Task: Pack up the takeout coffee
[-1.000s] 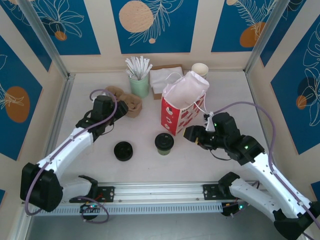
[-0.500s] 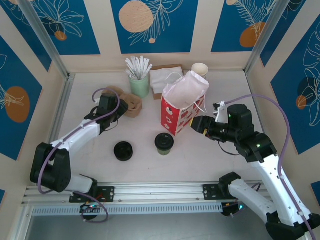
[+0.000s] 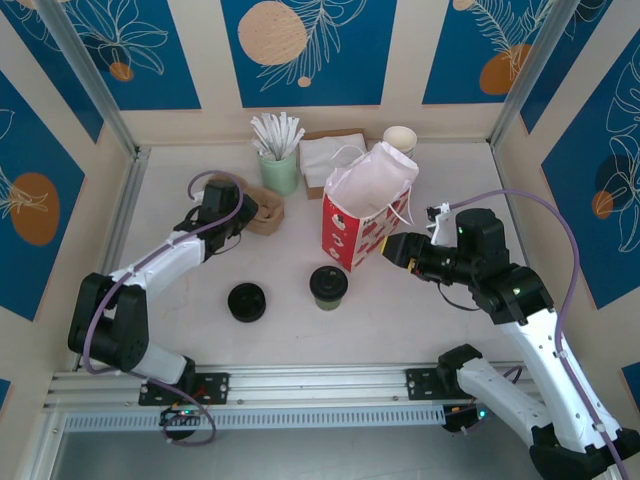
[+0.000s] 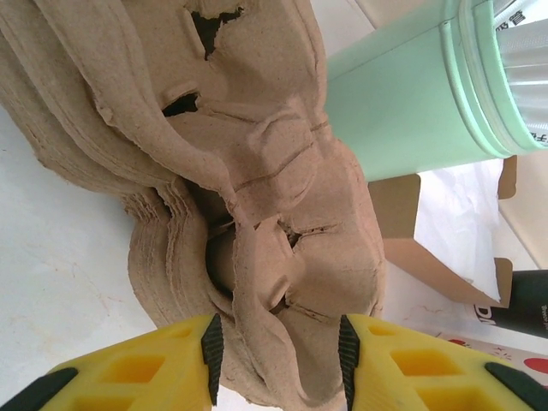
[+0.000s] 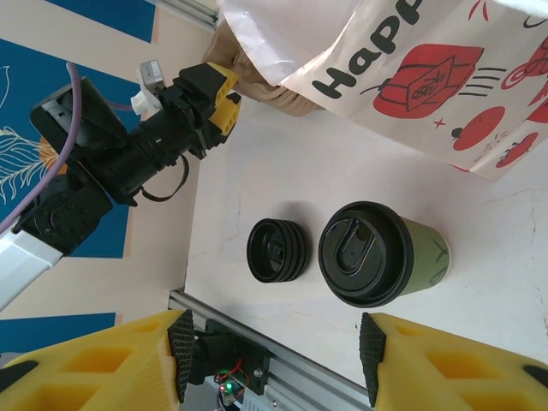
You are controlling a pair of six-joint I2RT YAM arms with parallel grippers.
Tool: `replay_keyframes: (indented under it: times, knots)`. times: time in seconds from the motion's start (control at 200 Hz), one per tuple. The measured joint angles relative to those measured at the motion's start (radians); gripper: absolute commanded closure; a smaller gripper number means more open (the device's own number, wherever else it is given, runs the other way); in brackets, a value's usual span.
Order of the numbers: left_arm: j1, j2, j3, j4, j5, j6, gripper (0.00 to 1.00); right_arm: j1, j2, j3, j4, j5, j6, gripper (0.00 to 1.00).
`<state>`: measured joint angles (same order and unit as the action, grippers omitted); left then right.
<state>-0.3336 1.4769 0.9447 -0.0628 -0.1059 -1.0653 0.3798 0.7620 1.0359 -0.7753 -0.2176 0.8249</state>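
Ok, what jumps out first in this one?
The open red-and-white bag standing mid-table, with the lidded coffee just in front of it. Then the left gripper, its jaws straddling a stack of brown pulp carriers back left.

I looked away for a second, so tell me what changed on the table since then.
The left tool pushed forward to the brown cup carriers and now straddles their edge; whether it grips them isn't clear. The right tool rose a little beside the red-and-white bag, open and empty. The coffee cup, loose lid and bag stayed put.
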Motion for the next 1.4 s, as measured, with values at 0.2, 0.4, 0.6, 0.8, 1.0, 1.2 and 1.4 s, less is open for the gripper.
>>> replay_keyframes:
  times: [0.2,0.4,0.6,0.8,1.0,1.2,1.4]
  knots:
    - [0.0,0.028,0.002,0.013,0.0,-0.009,0.63,-0.015,0.0,-0.002,0.0,-0.008,0.0,0.44]
    - [0.0,0.06,0.003,0.023,0.0,-0.019,0.69,-0.032,0.001,-0.01,0.0,-0.023,0.0,0.44]
    - [0.0,0.076,0.018,0.029,0.001,-0.032,0.82,-0.049,0.001,-0.017,0.0,-0.035,-0.005,0.44]
    - [0.0,0.077,0.018,0.053,0.004,-0.041,0.88,-0.066,0.001,-0.03,0.001,-0.051,-0.008,0.43]
    - [0.0,0.074,0.018,0.08,0.008,-0.061,0.93,-0.079,0.001,-0.036,0.0,-0.059,-0.008,0.43]
    - [0.0,0.006,0.018,0.085,0.007,-0.058,0.97,-0.088,0.001,-0.036,0.001,-0.066,-0.008,0.44]
    - [0.0,-0.174,0.018,0.071,-0.008,-0.034,0.98,-0.092,0.001,-0.036,0.015,-0.089,-0.016,0.44]
